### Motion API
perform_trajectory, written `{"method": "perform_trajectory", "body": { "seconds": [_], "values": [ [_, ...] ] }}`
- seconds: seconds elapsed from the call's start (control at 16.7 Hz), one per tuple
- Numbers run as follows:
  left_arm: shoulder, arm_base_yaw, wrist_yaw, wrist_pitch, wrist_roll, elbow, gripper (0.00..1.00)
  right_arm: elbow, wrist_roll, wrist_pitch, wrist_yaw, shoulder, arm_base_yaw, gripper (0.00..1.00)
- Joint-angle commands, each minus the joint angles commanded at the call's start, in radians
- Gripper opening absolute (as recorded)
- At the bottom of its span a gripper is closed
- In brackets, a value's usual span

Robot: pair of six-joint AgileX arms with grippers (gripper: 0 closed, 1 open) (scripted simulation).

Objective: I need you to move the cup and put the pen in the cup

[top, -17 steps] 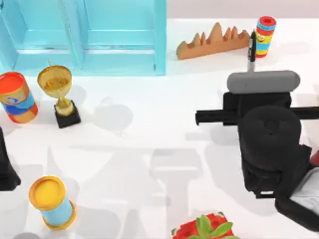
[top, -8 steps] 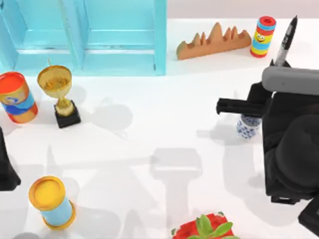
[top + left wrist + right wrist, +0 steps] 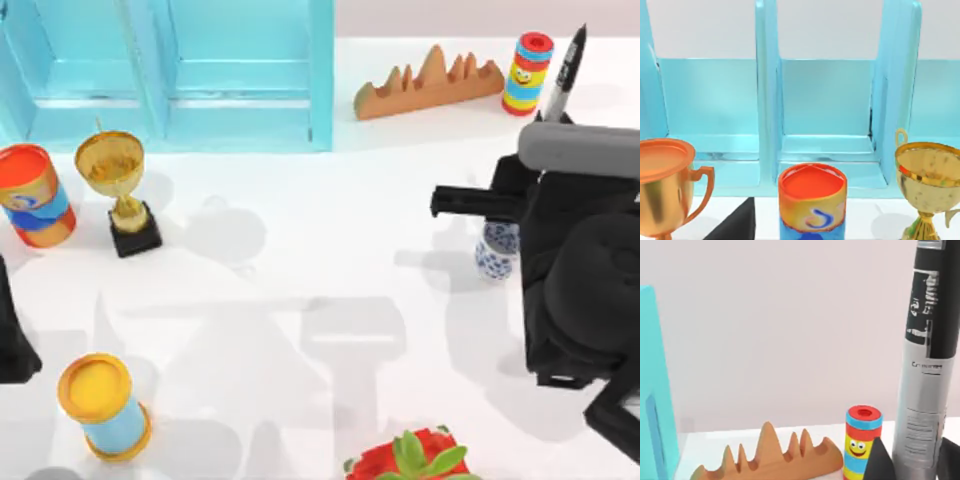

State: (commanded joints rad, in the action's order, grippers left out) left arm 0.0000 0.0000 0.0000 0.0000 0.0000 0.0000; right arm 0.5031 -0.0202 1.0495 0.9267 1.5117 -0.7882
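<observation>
Right hand (image 3: 552, 128): clenched round the pen (image 3: 563, 73), held near upright so it can drop tip-first into a mouth below.
Cup (image 3: 496, 250): standing on the bench (image 3: 300, 240) just beside and below the hand, part hidden by the arm; judged not yet lined up under the pen.
Beyond the hand: striped smiley can (image 3: 526, 72) and wooden ridge (image 3: 425, 82), clear of the path.
Left hand: parked by the bench's left edge; grip cannot be told.
</observation>
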Motion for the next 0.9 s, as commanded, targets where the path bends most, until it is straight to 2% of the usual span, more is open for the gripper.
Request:
{"method": "perform_trajectory", "body": {
  "seconds": [0.3,0.54,0.9],
  "values": [
    [0.000,0.000,0.000,0.000,0.000,0.000,1.00,0.027,0.003,0.048,-0.062,0.081,0.061,0.00],
    [0.000,0.000,0.000,0.000,0.000,0.000,1.00,0.031,0.003,0.053,-0.067,0.085,0.066,0.00],
    [0.000,0.000,0.000,0.000,0.000,0.000,1.00,0.031,0.003,0.053,-0.067,0.085,0.066,0.45]
  ]
}}
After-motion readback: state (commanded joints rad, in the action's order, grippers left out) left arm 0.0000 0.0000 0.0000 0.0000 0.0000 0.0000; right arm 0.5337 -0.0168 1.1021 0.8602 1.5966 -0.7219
